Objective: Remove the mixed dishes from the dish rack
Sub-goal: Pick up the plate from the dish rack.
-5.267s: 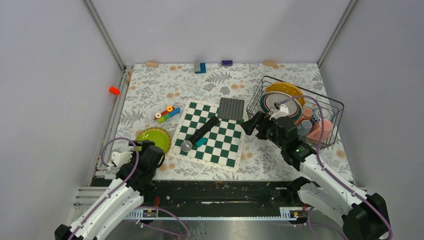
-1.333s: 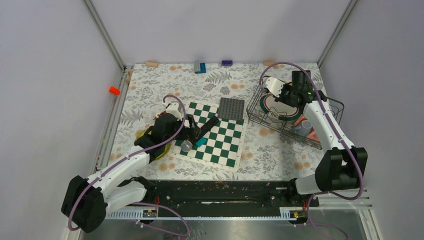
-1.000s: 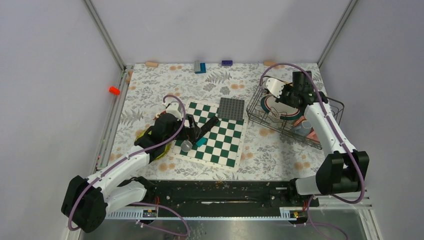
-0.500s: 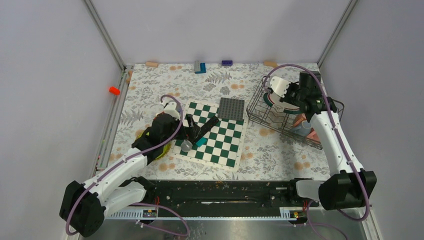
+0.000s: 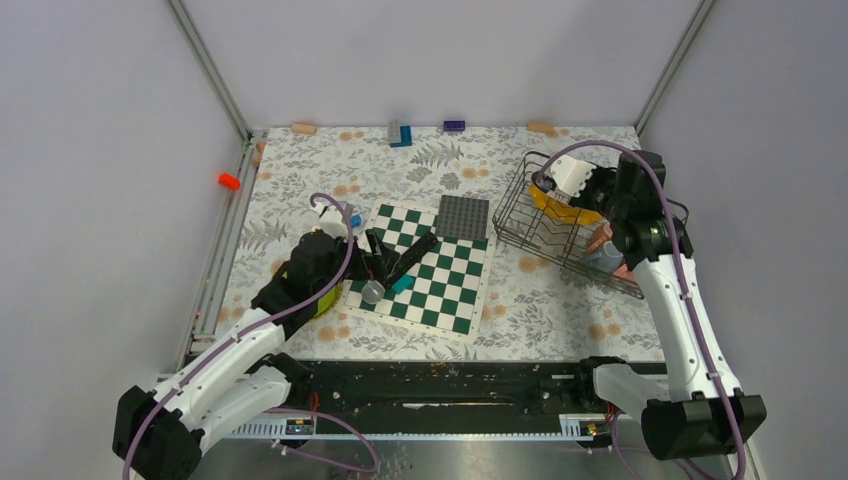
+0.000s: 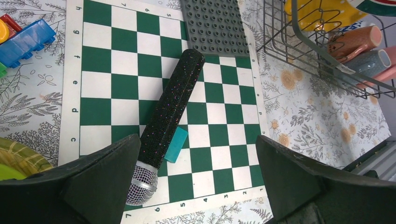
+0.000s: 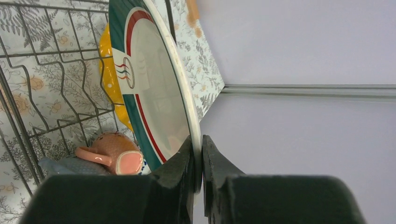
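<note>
— Above the black wire dish rack (image 5: 522, 222), at the right side of the flowery tabletop (image 5: 300, 170): one round white plate with green and red stripes (image 7: 154, 93). Pinched by its edge in the right gripper (image 7: 198, 144), closed tight on the rim.

— So, out already?

— Up out of the rack, by the look of it, but not put down yet. Needs a spot on the tabletop.

— And inside the rack?

— A round yellow-orange plate (image 7: 106, 79), standing on its edge. Down in the corner, a pink mug (image 7: 114, 154) and a grey mug (image 6: 369, 60), lying on their sides. Maybe one more pink one; hard to tell.

— And the left gripper (image 6: 197, 154)?

— Wide open, holding nothing. Hanging over the green-and-white chessboard (image 6: 112, 70) and the sparkly black stick with a silver head (image 6: 173, 107), well apart from the rack.

— Only a start, then?

— Yes. Most of the job left to do.
</note>
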`<control>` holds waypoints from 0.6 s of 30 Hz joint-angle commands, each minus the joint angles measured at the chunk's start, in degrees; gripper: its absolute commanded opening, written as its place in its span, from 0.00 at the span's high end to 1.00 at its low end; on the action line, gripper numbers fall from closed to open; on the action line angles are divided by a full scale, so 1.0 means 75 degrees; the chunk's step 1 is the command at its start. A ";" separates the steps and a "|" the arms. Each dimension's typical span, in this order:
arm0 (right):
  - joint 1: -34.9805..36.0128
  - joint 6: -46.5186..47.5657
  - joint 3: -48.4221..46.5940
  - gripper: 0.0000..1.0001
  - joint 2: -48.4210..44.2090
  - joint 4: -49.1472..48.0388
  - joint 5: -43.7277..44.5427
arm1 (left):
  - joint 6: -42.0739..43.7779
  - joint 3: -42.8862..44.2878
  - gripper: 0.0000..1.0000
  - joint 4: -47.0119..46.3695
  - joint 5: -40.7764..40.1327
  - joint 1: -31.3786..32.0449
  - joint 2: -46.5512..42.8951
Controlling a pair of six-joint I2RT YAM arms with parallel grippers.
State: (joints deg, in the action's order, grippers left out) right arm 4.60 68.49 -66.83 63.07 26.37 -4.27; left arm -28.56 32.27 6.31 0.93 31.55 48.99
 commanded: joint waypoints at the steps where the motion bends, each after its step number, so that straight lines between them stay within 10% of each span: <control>1: -0.0004 -0.0201 0.0058 1.00 -0.0688 -0.0832 -0.0446 | -0.0048 -0.0144 0.01 -0.0299 0.0203 -0.0023 -0.0339; 8: -0.0004 -0.1457 -0.0075 1.00 -0.1289 -0.1329 -0.1550 | -0.0100 -0.0381 0.01 -0.0516 0.0476 -0.0024 -0.0856; 18: -0.0004 -0.7370 -0.0247 1.00 -0.1266 -0.4357 -0.3037 | -0.0432 -0.0331 0.01 -0.0815 0.1435 -0.0023 -0.1265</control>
State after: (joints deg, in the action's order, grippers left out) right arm 4.60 38.33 -65.95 53.60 11.73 -22.72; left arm -30.37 28.93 4.25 6.96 31.55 40.82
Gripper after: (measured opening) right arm 0.117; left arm 0.989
